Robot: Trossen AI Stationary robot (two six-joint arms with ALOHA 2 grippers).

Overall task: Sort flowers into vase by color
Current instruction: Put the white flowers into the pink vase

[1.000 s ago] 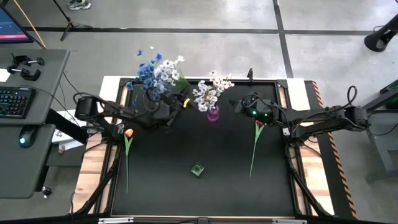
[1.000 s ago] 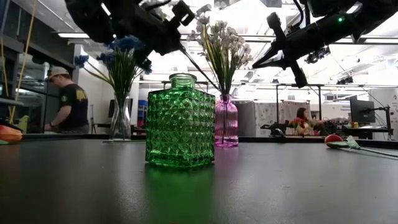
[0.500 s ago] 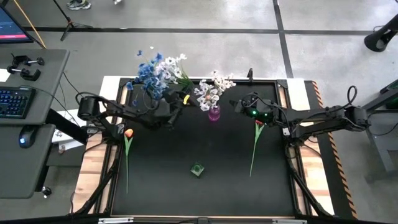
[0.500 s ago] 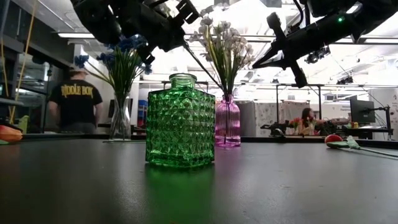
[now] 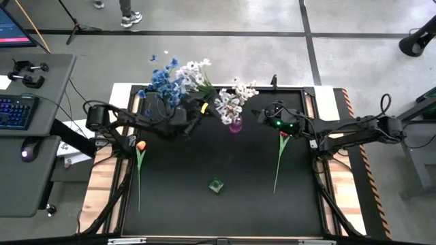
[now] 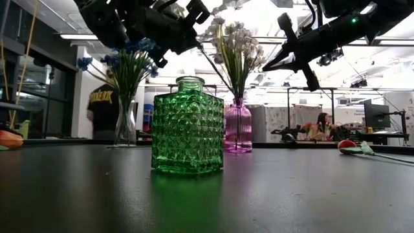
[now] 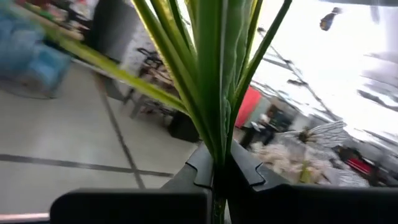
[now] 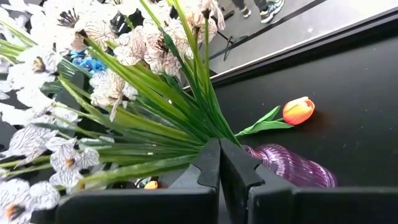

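My left gripper (image 5: 196,110) hangs over the table's far left part, shut on a white flower spray whose blossoms (image 5: 194,71) reach past the far edge. The spray's lower stem (image 6: 213,70) slants down toward the neck of the pink vase (image 5: 235,125), which holds white flowers (image 5: 235,101). Whether the stem's end is inside, I cannot tell. Blue flowers (image 5: 162,80) stand in a clear vase (image 6: 125,123). My right gripper (image 5: 258,113) hovers shut just right of the pink vase, holding nothing. One orange and one red tulip lie flat on the table. My left gripper pinches the spray's bundled green stems (image 7: 217,146) between its two fingers (image 7: 199,169), partway along, below the leaves. The fingers point roughly level, toward the table's far right. The spray is lifted clear and tilted, blossoms up and far, lower stem slanting toward the pink vase.
A green glass vase (image 5: 216,185) stands alone in the table's near middle. A raised rim (image 5: 310,92) frames the black table. A desk with keyboard (image 5: 15,110) stands left of the table. A person (image 6: 103,107) walks in the room behind.
My left gripper has gone slightly toward the far right and turned. The white spray has swung with it, its blossoms going farther right and toward the far edge. My right arm has kept still.
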